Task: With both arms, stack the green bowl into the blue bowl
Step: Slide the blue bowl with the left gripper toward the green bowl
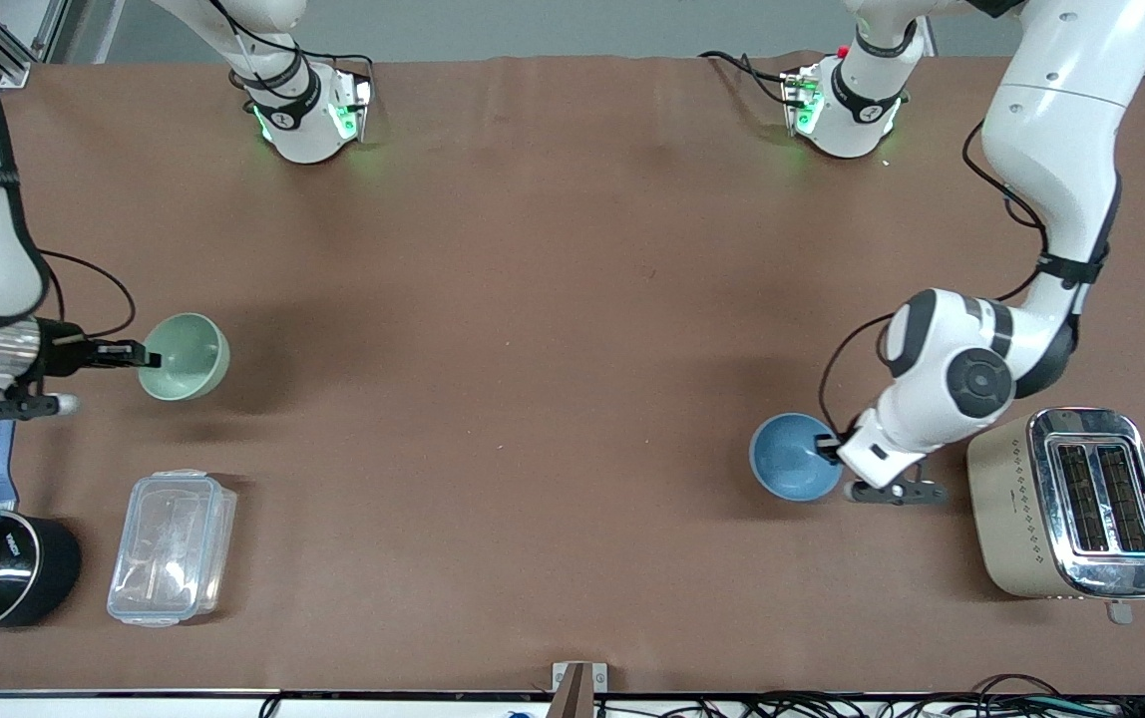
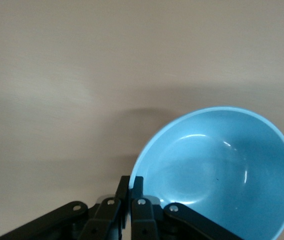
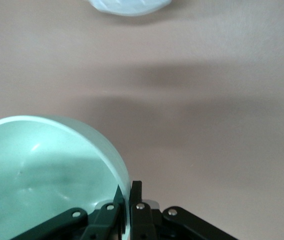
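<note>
the right end effector (image 1: 141,354) pinched the green bowl (image 1: 186,356) by its rim, above the desk (image 1: 533,349) — the left end effector (image 1: 829,446) clamped the blue bowl (image 1: 792,457) rim, beside the toaster (image 1: 1071,502).

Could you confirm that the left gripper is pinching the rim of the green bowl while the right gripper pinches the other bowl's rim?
Not quite: the bowls are swapped. The left wrist view shows the left gripper shut on the rim of the blue bowl, and the right wrist view shows the right gripper shut on the rim of the green bowl.
</note>
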{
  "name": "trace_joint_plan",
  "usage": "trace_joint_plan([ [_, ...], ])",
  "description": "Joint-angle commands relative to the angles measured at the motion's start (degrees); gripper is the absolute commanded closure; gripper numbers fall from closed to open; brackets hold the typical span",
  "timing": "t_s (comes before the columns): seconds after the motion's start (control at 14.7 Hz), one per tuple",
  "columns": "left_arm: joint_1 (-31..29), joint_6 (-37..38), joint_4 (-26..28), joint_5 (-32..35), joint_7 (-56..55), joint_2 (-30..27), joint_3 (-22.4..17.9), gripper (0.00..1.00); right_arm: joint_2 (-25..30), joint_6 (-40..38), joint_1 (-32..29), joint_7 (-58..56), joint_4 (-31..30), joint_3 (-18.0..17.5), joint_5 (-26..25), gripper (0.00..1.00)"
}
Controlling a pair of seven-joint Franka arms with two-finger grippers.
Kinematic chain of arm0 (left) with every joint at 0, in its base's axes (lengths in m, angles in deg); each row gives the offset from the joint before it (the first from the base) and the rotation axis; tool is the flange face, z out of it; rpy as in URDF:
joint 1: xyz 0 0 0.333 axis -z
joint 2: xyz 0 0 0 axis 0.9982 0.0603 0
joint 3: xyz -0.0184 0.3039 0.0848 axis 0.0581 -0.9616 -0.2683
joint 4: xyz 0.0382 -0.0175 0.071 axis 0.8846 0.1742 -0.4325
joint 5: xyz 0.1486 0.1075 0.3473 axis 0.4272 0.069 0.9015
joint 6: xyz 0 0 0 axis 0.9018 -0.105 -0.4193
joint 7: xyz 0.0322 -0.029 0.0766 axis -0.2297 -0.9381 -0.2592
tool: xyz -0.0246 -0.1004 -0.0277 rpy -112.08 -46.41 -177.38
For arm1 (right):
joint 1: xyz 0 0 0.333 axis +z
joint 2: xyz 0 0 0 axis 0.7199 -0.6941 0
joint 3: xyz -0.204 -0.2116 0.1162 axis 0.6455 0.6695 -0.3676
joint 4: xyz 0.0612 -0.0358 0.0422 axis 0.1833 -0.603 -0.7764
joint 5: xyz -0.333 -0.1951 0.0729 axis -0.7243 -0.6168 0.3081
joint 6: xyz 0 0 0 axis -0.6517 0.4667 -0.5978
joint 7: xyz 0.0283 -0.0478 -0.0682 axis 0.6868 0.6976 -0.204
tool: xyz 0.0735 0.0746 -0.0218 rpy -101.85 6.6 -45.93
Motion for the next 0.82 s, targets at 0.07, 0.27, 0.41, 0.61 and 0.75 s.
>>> trace_joint_plan([
  [0.07,4.1,2.3,0.1,1.3,-12.4,-1.9,6.2,0.99,7.4,-2.1,3.1,9.5,1.0,0.0,-4.8,1.0],
  [0.27,12.7,2.2,-3.1,1.3,-22.6,0.7,6.1,0.99,12.4,-3.0,7.4,16.0,1.3,-0.1,-8.0,1.0],
  [0.41,17.9,2.0,-5.5,1.2,-28.7,3.0,6.0,0.99,14.9,-3.0,9.8,18.6,1.3,0.0,-8.2,1.0],
  [0.61,23.3,0.4,-8.4,1.2,-34.3,6.3,5.6,0.99,17.8,-6.3,10.6,21.3,1.1,-0.4,-8.1,1.0],
  [0.75,26.0,-3.2,-8.5,1.6,-35.9,7.9,4.7,0.98,20.0,-6.5,10.7,21.5,0.2,-0.4,-8.0,1.0],
])
